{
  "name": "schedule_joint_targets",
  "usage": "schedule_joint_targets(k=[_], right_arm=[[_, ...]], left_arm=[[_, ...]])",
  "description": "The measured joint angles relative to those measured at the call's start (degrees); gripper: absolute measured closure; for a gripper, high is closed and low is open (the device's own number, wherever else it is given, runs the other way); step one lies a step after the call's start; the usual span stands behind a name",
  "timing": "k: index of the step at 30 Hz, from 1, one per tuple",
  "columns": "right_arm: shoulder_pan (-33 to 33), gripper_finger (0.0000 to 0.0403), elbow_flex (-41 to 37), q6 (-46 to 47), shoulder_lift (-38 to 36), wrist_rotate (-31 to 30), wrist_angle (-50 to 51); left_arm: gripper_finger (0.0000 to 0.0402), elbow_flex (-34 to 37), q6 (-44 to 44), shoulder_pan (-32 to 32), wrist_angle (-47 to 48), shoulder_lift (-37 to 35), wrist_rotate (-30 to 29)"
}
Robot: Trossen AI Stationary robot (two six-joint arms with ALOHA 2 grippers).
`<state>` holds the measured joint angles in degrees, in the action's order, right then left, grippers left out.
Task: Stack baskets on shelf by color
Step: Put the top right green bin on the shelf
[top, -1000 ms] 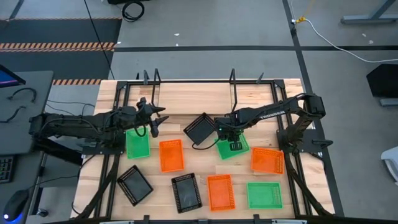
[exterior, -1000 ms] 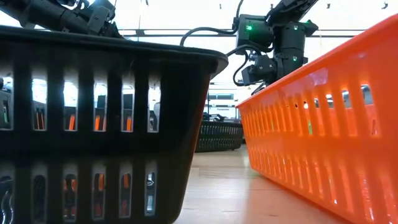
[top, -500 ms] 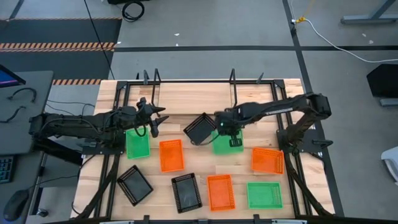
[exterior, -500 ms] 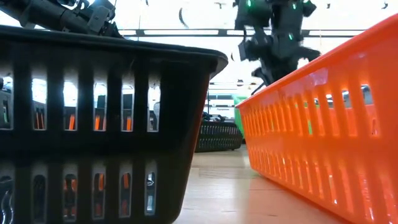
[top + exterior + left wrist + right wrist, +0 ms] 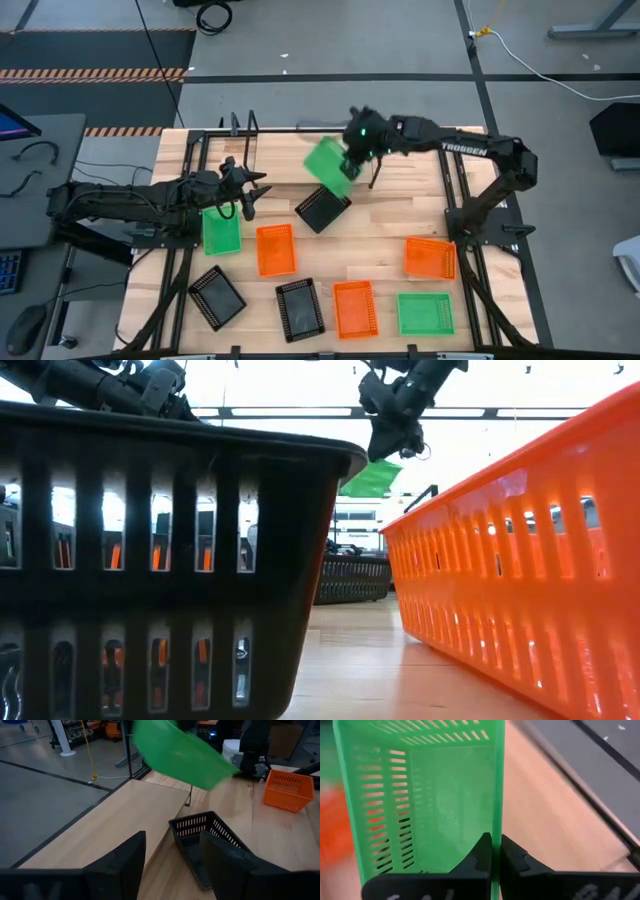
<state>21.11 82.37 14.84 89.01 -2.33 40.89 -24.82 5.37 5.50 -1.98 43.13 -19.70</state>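
Observation:
My right gripper (image 5: 352, 160) is up above the shelf (image 5: 290, 165), shut on a green basket (image 5: 327, 166) that also shows in the low view (image 5: 375, 478) and the left wrist view (image 5: 180, 752). A black basket (image 5: 322, 208) lies tilted at the shelf's near edge, below it. My left gripper (image 5: 250, 196) hovers open at the left, its fingers (image 5: 125, 865) apart with nothing between them, over another green basket (image 5: 222, 232) that lies flat on the table. My right gripper pinches one side wall of the green basket at its rim (image 5: 496, 827), one finger (image 5: 477, 857) inside the basket and the other outside. The fingers slant downward from the table's right. The basket is lifted clear and hangs tilted.
On the table's near half lie orange baskets (image 5: 275, 249) (image 5: 353, 309) (image 5: 430, 257), black baskets (image 5: 217, 297) (image 5: 300, 308) and a green one (image 5: 425, 313). Black upright posts (image 5: 376, 135) stand along the shelf. Bare board shows between the posts.
My right gripper has risen from the table's middle and swung toward the far edge and the left, rolling as it went. The green basket, flat on the table a second ago, is now lifted clear and tilted above the shelf. The black basket stayed put.

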Motion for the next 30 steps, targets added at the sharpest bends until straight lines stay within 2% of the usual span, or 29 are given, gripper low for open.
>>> schedule_joint_targets(k=[7,11,15,19,30], right_arm=[[8.9,0.0392,0.0,9.1,1.1,3.8,-0.2],[11.5,0.0392,0.0,15.5,2.6,9.1,-2.3],[11.7,0.0392,0.0,19.4,4.0,8.6,-2.2],[12.1,0.0392,0.0,22.8,5.5,11.2,-0.1],[11.8,0.0392,0.0,21.4,5.6,10.5,5.7]], left_arm=[[0.0206,0.0,0.0,0.0,0.0,0.0,0.0],[0.0207,0.0,0.0,0.0,-0.3,0.0,0.0],[0.0205,0.0,0.0,0.0,-0.5,0.0,0.0],[0.0207,0.0,0.0,0.0,-0.5,0.0,0.0],[0.0207,0.0,-0.6,0.0,-1.4,0.0,0.0]])
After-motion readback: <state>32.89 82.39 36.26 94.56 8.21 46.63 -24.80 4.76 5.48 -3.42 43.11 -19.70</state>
